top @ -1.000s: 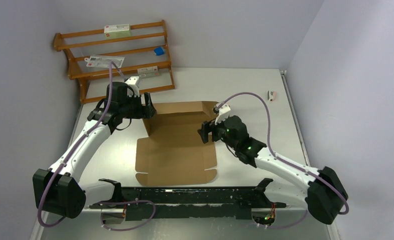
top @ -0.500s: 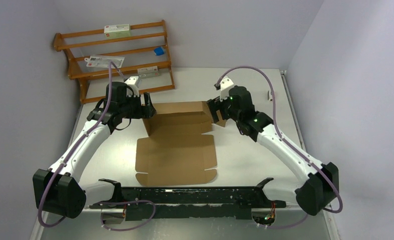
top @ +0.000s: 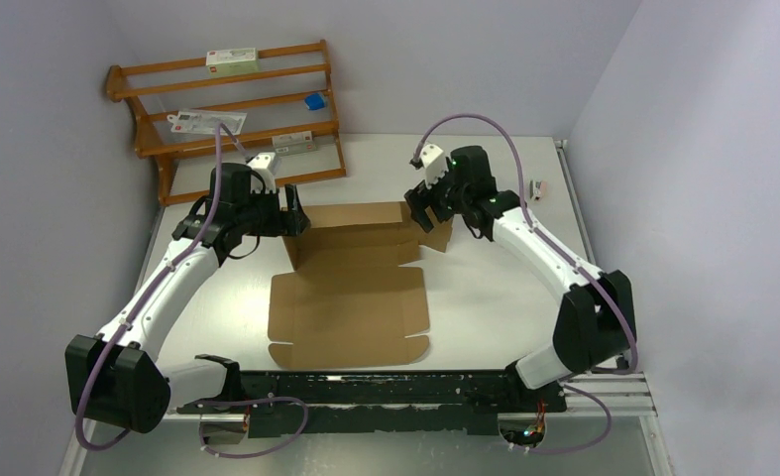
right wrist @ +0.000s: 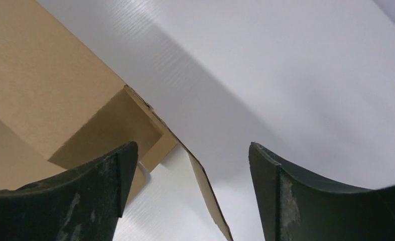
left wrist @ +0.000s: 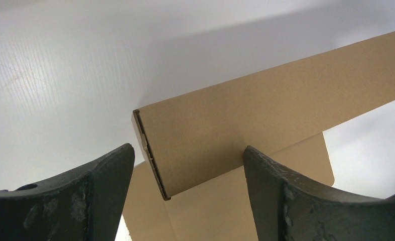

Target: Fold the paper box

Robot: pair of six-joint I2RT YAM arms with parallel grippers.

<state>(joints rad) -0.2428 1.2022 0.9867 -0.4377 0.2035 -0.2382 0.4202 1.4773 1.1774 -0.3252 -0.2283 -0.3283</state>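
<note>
Handling the paper box [top: 351, 302]: likely light, easily creased
Jaws of left gripper [top: 292, 220] and right gripper [top: 421, 212] stand apart; best grip raised rear wall [left wrist: 265, 110] near corners

The overhead camera sits high behind the two arm bases. It looks down and forward over the whole worktop [top: 485, 297], far enough back to take in both arms and the cardboard box [top: 351, 297]. Each wrist camera rides just behind its claw and looks out between the two fingers. From the left claw [left wrist: 187, 150] the view is very close, with the box's raised wall just ahead. From the right claw [right wrist: 191, 146] it is equally close, with a corner flap ahead and to the left. All three views share the box's far edge and the bare worktop beyond it.
</note>
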